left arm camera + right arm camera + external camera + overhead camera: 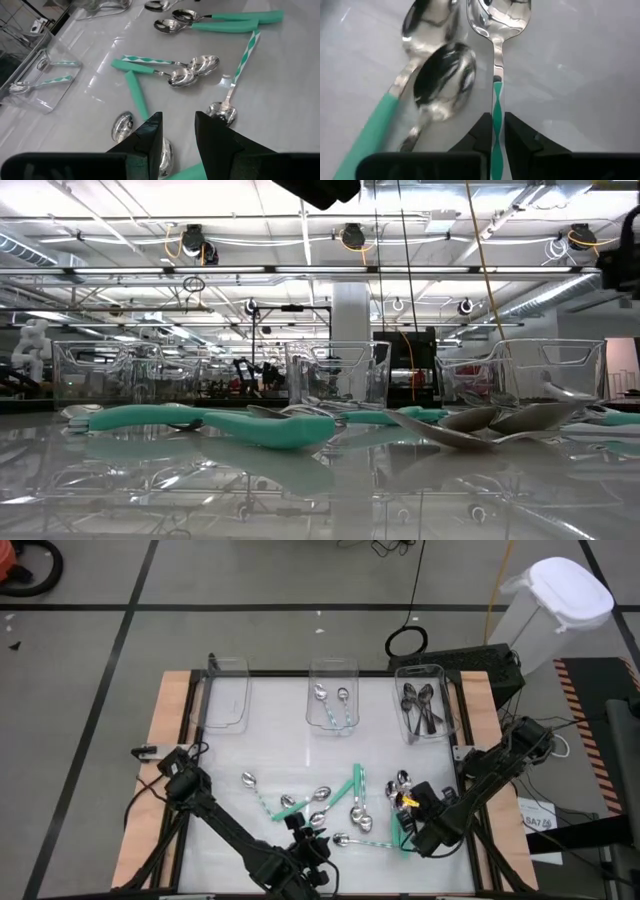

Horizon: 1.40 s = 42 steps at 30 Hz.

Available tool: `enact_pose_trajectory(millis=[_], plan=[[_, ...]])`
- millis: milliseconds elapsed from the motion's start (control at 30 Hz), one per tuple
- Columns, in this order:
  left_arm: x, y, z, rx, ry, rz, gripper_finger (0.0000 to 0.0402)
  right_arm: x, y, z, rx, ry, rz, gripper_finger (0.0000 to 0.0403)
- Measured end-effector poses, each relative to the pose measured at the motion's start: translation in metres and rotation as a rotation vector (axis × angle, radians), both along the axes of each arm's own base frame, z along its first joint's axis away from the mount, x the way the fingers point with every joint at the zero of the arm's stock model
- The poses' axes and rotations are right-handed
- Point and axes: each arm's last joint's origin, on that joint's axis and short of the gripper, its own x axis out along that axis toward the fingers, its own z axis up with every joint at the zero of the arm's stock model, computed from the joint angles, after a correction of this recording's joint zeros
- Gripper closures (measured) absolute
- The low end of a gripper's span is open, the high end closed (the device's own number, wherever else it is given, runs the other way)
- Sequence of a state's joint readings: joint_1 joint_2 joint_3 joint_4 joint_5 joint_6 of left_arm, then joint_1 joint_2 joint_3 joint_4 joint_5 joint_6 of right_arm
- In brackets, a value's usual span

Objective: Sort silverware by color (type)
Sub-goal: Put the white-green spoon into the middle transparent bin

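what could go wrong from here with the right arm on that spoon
The right pincer is shut on a thin spoon handle, gripped well away from the bowl, so the spoon may swing or slip when lifted. Two other spoons lie right beside it and could be knocked. The left pincer is open well above other spoons nearby, so the arms could crowd each other.

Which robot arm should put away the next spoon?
Probably the right: the right gripper is already closed on a teal-patterned spoon. The left gripper hangs open over the spoons, holding nothing.
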<state>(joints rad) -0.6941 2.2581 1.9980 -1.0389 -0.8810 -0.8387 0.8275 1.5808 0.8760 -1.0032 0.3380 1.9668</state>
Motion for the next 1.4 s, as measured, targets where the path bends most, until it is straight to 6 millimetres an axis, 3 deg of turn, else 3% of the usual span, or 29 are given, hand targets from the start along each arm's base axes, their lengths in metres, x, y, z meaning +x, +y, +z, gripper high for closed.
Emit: enact_pose_trajectory(millis=[267,700,1000,1400], plan=[[0.001,0.002,0.0,0.027,0.023,-0.019,0.0286,-0.007,0.0,0.028,-0.031,-0.112,0.088,0.0379],[0.02,0.029,0.001,0.047,0.04,0.03,0.0286,0.016,0.018,0.102,-0.237,-0.356,0.434,0.0379],[0.029,0.045,0.001,0.048,0.042,0.068,0.0286,0.021,0.022,0.127,-0.306,-0.369,0.558,0.0379],[0.046,0.074,0.003,0.066,0.06,0.115,0.0286,0.01,0.006,0.153,-0.48,-0.356,0.761,0.0379]])
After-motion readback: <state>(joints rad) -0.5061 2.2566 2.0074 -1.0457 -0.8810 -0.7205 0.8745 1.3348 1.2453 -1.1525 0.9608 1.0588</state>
